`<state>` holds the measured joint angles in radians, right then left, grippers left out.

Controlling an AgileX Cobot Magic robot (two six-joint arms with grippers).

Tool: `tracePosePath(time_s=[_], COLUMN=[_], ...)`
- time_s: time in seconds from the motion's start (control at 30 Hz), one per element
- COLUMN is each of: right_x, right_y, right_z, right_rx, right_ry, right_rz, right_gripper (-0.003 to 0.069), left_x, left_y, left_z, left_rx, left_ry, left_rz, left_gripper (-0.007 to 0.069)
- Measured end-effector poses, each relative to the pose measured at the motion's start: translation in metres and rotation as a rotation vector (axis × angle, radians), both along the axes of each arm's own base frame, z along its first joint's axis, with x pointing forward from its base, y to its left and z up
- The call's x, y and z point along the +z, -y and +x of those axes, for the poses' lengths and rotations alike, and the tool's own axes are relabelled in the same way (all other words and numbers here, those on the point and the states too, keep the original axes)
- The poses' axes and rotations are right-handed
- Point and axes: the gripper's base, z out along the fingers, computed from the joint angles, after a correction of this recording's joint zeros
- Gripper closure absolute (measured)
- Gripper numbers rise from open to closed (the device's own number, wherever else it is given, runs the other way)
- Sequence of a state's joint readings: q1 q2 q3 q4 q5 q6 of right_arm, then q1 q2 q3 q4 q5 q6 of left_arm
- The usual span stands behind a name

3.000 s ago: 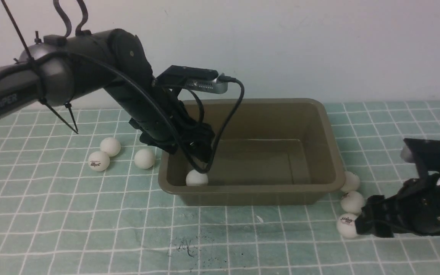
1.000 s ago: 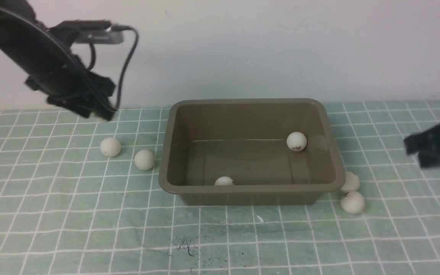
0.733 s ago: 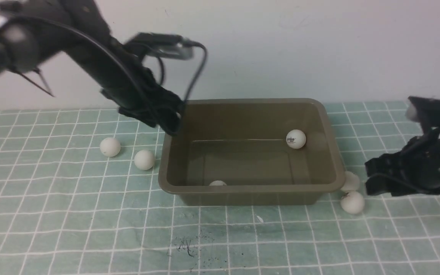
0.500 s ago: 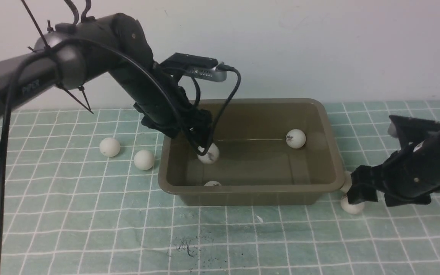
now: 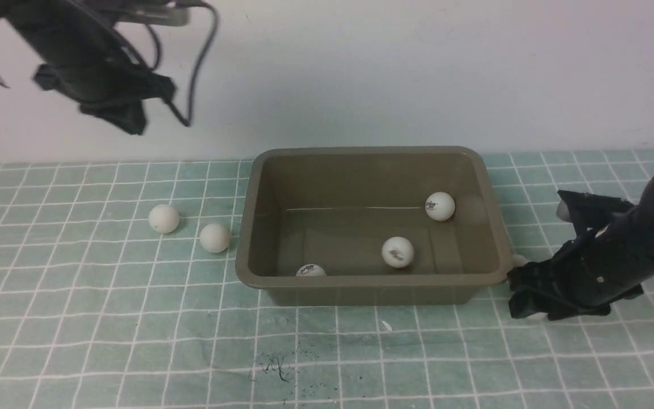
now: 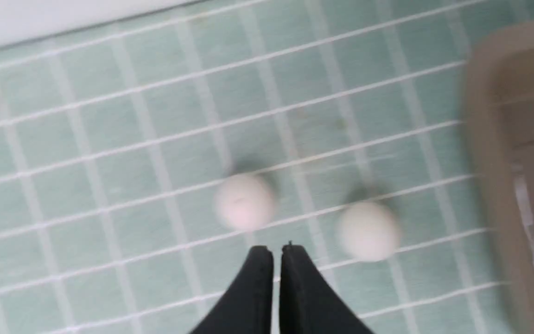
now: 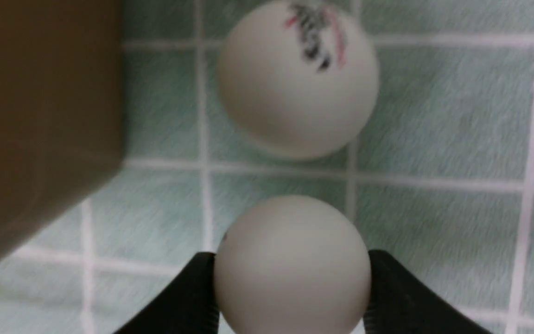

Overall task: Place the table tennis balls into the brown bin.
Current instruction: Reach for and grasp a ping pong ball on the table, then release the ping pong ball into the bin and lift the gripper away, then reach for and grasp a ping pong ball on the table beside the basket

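Note:
The brown bin [image 5: 256,187] stands mid-table with three table tennis balls inside: one at the back right [image 5: 440,205], one in the middle [image 5: 398,251], one against the front wall [image 5: 310,270]. Two more balls [image 5: 163,218] [image 5: 214,237] lie on the cloth to its left, also seen as blurred balls [image 6: 244,202] [image 6: 368,230] below my left gripper [image 6: 276,250]. That gripper [image 5: 128,116] is shut and empty, raised high at the far left. My right gripper [image 5: 519,296] sits low by the bin's right front corner, shut on a plain ball [image 7: 292,241]. A logo ball [image 7: 298,79] lies just beyond it.
A teal checked cloth [image 5: 327,352] covers the table, and a white wall rises behind it. The bin's outer corner [image 7: 40,116] is close beside the held ball. A sliver of the logo ball [image 5: 521,260] peeks out next to the bin's rim.
My left arm has lifted out of the bin and swung up to the far left, leaving a ball that rolled to the bin's middle. My right gripper dropped onto the near ball and closed on it.

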<state>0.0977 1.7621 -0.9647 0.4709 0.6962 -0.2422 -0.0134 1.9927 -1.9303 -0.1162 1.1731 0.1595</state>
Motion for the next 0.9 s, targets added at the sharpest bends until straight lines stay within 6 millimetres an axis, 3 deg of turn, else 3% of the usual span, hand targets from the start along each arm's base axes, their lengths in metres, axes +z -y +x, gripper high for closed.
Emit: tracePosePath(time_s=[0.03,0.1,0.17,0.23,0.3,0.47,0.5,0.57,0.67,0.73,0.77,0.83,0.87,0.9], right_x=[0.005,0.038,0.059,0.091,0.105,0.116,0.116,0.119,0.128,0.138,0.151,0.169,0.177,0.179], right_y=[0.000,-0.001,-0.004,-0.012,-0.021,-0.048,-0.056,-0.062,-0.065,-0.064,-0.060,-0.052,-0.046,-0.044], right_z=[-0.001,-0.012,-0.018,-0.024,-0.021,0.006,0.019,0.034,0.039,0.039,0.035,0.027,0.021,0.020], right_rx=[0.002,0.013,0.003,0.025,0.056,0.133,0.149,0.168,0.196,0.226,0.245,0.254,0.251,0.249], right_ry=[0.010,0.068,0.126,0.239,0.294,0.337,0.342,0.331,0.324,0.320,0.338,0.380,0.398,0.400], right_rz=[0.002,0.034,0.070,0.110,0.124,0.141,0.145,0.154,0.149,0.125,0.084,0.002,-0.051,-0.062], right_gripper=[0.0296,0.0296,0.0296,0.0296,0.0296,0.0294,0.0273,0.0197,0.0142,0.0139,0.0180,0.0297,0.0373,0.0389], left_x=[-0.001,-0.013,-0.023,-0.044,-0.061,-0.099,-0.110,-0.123,-0.136,-0.143,-0.150,-0.156,-0.158,-0.158], left_y=[-0.004,-0.020,-0.023,-0.021,-0.018,-0.013,-0.012,-0.012,-0.011,-0.010,-0.009,-0.008,-0.008,-0.008], left_z=[0.001,0.004,0.007,0.015,0.021,0.036,0.041,0.044,0.046,0.047,0.048,0.048,0.047,0.047], left_rx=[0.009,0.031,0.022,-0.015,-0.031,-0.034,-0.029,-0.024,-0.020,-0.019,-0.017,-0.015,-0.017,-0.017], left_ry=[-0.004,-0.040,-0.069,-0.111,-0.137,-0.148,-0.151,-0.161,-0.181,-0.196,-0.213,-0.229,-0.238,-0.238], left_rz=[0.000,-0.005,-0.009,-0.018,-0.031,-0.041,-0.041,-0.042,-0.045,-0.049,-0.051,-0.053,-0.049,-0.049], left_gripper=[0.0624,0.0629,0.0624,0.0583,0.0517,0.0293,0.0209,0.0112,0.0054,0.0046,0.0076,0.0193,0.0288,0.0288])
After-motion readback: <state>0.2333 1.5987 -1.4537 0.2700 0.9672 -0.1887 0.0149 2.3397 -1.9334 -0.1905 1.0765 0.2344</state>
